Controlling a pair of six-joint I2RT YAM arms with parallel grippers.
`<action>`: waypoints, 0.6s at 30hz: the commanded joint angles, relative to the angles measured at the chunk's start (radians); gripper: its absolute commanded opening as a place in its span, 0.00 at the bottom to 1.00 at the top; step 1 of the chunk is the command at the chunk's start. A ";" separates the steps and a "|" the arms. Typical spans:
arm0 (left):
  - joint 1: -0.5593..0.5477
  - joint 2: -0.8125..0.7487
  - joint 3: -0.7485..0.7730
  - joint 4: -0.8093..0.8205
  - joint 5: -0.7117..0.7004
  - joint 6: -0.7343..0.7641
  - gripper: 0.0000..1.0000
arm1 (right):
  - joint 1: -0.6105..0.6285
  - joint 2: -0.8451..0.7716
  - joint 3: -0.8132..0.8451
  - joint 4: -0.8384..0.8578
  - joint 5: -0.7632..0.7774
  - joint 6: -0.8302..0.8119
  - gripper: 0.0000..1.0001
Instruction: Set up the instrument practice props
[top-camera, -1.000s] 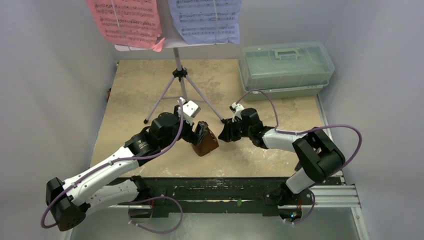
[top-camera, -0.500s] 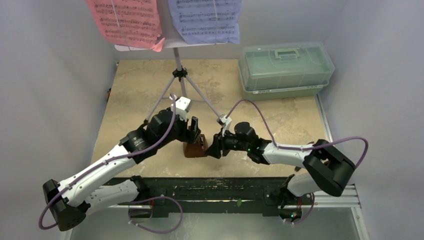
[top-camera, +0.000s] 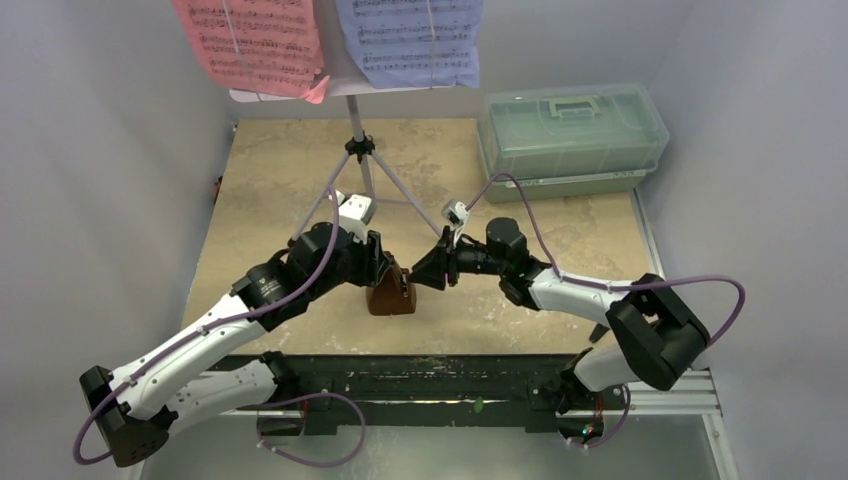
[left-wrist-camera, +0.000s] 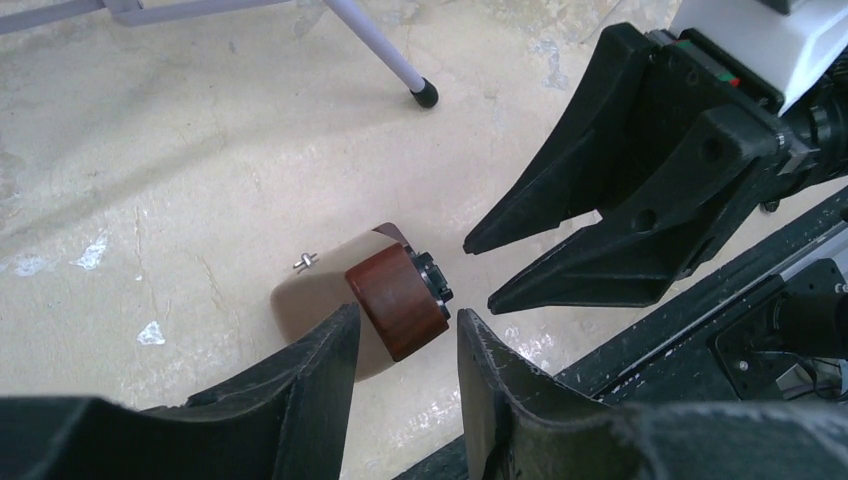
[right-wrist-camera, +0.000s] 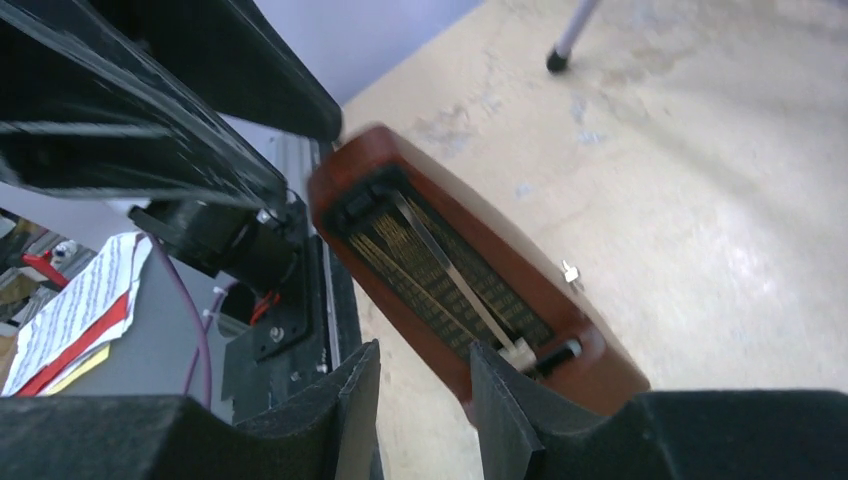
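Observation:
The brown pyramid metronome (top-camera: 390, 296) stands upright on the tan table between my two grippers. My left gripper (top-camera: 383, 268) is part open and closing; in the left wrist view (left-wrist-camera: 407, 315) its fingers flank the metronome's top (left-wrist-camera: 398, 300) without touching it. My right gripper (top-camera: 427, 272) is open just right of the metronome. In the right wrist view (right-wrist-camera: 425, 348) it faces the metronome's scale face (right-wrist-camera: 455, 285), apart from it. The lavender music stand (top-camera: 361, 150) stands at the back on its tripod, bearing the pink sheet (top-camera: 255, 40) and the pale-blue sheet (top-camera: 410, 35).
The translucent green lidded box (top-camera: 570, 135) sits at the back right. A tripod foot (left-wrist-camera: 427, 97) rests just beyond the metronome. The black rail (top-camera: 450, 375) runs along the table's near edge. Grey walls close in left and right.
My left gripper started closing around the metronome's top. My right gripper swung in toward the metronome and stays open.

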 joint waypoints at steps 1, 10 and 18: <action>0.006 -0.007 -0.005 0.031 0.009 -0.009 0.37 | 0.002 0.019 0.083 0.071 -0.103 -0.028 0.41; 0.005 0.015 -0.025 -0.002 0.022 0.049 0.25 | 0.002 0.091 0.143 0.090 -0.090 0.005 0.32; 0.005 0.024 -0.040 -0.020 0.030 0.088 0.20 | 0.002 0.142 0.182 0.079 -0.037 0.037 0.25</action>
